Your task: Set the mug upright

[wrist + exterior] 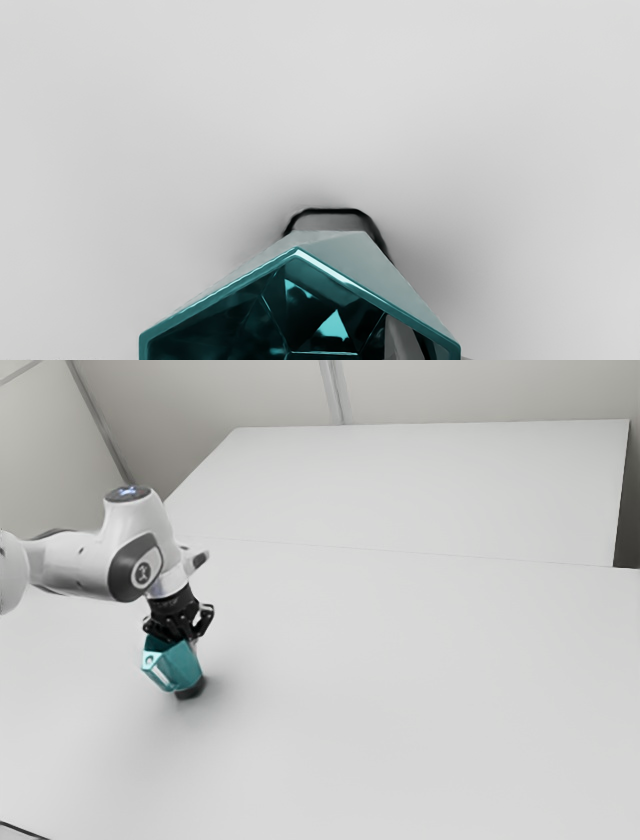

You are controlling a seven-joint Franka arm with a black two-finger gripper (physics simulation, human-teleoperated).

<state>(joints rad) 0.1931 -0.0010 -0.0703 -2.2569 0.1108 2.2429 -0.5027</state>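
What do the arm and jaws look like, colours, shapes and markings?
The smooth, rounded white arm has a dark grey oval joint cover bearing a pale round emblem, and a dark disc on top with a bluish-white mark. The jaws are black, with angular linkages.

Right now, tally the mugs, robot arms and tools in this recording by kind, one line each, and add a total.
Teal mug: 1
White robot arm: 1
Tools: 0
Total: 2
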